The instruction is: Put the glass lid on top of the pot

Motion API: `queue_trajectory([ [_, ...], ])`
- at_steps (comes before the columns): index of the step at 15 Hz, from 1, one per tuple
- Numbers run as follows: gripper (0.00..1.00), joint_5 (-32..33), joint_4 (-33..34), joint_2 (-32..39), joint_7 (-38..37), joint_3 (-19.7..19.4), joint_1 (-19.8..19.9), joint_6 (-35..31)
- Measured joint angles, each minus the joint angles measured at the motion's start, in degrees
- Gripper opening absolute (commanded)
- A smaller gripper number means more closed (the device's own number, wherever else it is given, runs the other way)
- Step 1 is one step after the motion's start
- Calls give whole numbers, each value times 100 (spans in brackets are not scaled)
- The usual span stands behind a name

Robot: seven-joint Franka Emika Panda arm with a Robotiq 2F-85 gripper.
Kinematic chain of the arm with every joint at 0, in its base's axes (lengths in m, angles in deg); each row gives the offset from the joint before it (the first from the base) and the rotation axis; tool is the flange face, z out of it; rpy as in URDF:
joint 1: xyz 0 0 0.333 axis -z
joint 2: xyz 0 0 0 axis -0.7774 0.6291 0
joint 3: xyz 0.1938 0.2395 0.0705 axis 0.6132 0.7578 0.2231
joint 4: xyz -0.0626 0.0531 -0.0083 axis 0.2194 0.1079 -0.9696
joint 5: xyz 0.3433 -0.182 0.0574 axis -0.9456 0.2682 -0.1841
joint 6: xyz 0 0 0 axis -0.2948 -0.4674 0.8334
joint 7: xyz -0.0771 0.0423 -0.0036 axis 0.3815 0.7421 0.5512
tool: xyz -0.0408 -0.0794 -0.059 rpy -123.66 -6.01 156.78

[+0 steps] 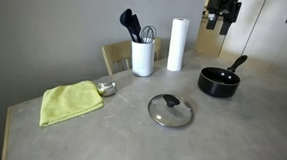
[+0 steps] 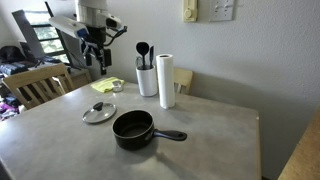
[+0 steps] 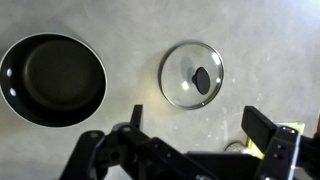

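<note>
lid: glass lid (image 1: 171, 110) flat on table (image 1: 130, 144), knob up, lower centre of frame
pot: pot (image 1: 218, 83) right of lid, well apart, uncovered, handle pointing to upper right
tool: tool (image 3: 197, 125) jaws wide apart, empty, high above table; wrist view shows lid right, pot left
rest: utensil holder (image 1: 142, 57), paper roll (image 1: 177, 44) behind; green cloth (image 1: 70, 102), small metal bowl (image 1: 106, 88) at left

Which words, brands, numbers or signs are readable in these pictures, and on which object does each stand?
None is readable. The glass lid, the pot, the white utensil holder, the paper roll and the wall plates show no legible writing.
</note>
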Motion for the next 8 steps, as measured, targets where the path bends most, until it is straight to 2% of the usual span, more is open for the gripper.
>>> queue_trajectory([
  [3,100,-15,-3,154,-237,199,-36,-340],
  [8,100,-173,80,901,-413,624,-223,-1092],
])
